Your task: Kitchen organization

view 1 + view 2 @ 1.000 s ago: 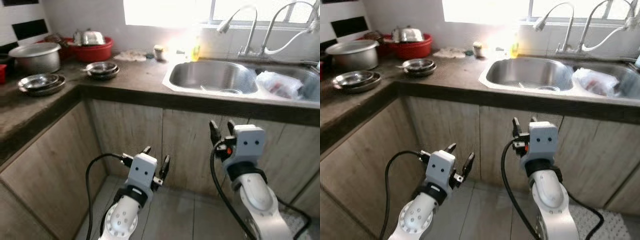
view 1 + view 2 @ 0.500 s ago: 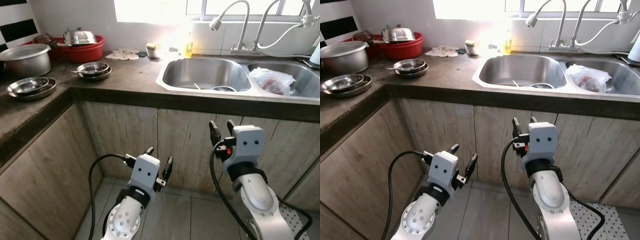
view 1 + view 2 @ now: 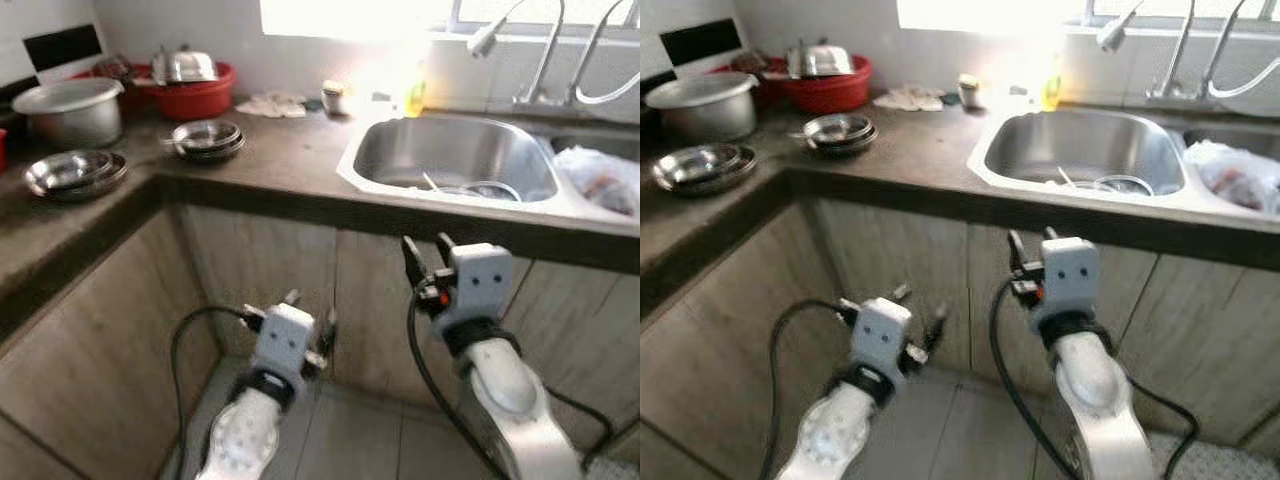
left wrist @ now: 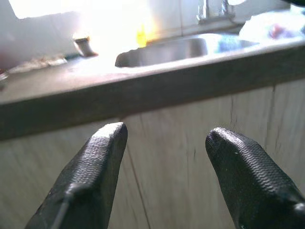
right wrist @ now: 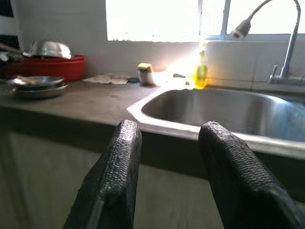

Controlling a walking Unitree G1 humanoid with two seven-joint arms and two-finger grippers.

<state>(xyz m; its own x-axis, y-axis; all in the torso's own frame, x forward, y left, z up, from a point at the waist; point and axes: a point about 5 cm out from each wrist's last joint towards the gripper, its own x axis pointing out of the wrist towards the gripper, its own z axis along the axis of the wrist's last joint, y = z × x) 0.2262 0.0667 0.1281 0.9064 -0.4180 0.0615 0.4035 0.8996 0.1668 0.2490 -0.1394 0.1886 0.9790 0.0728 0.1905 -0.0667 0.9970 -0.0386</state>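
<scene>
A dark L-shaped counter (image 3: 290, 150) carries stacked steel plates (image 3: 75, 172), steel bowls (image 3: 205, 137), a large steel pot (image 3: 68, 108) and a red basin (image 3: 195, 98) holding steel ware. A steel sink (image 3: 455, 158) holds a few items; a plastic bag (image 3: 605, 180) lies in its right basin. My left gripper (image 3: 308, 320) hangs open low before the wooden cabinet doors. My right gripper (image 3: 424, 257) is open, raised just under the counter edge below the sink.
Two taps (image 3: 520, 50) rise behind the sink, with a yellow bottle (image 3: 415, 88), a small jar (image 3: 335, 97) and a cloth (image 3: 272, 103) near the bright window. Wooden cabinet fronts (image 3: 265, 270) run under the counter. Tiled floor (image 3: 350, 430) lies below.
The whole picture has shifted right and blurred, so the camera has turned to the left. Both grippers keep their pose and stay open.
</scene>
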